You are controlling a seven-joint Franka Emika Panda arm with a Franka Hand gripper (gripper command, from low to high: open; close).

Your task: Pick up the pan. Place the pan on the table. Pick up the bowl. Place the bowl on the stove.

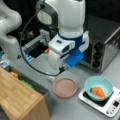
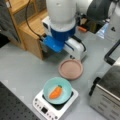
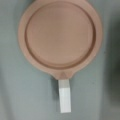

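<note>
Table (image 1: 75,107) carries everything. Stove (image 1: 106,105) sits at a front view's bottom right, with the bowl (image 1: 98,88) on its black surface, carrot piece (image 1: 98,91) inside. So bowl-on-stove looks done. Pan (image 1: 65,87) lies flat on the table just beside the stove, so that looks done too. In wrist view the pan (image 3: 60,36) is right below me, white handle (image 3: 64,96) pointing to bottom. My gripper is visible in both front views; I appear to hold nothing, and nothing of the task seems left.
</note>
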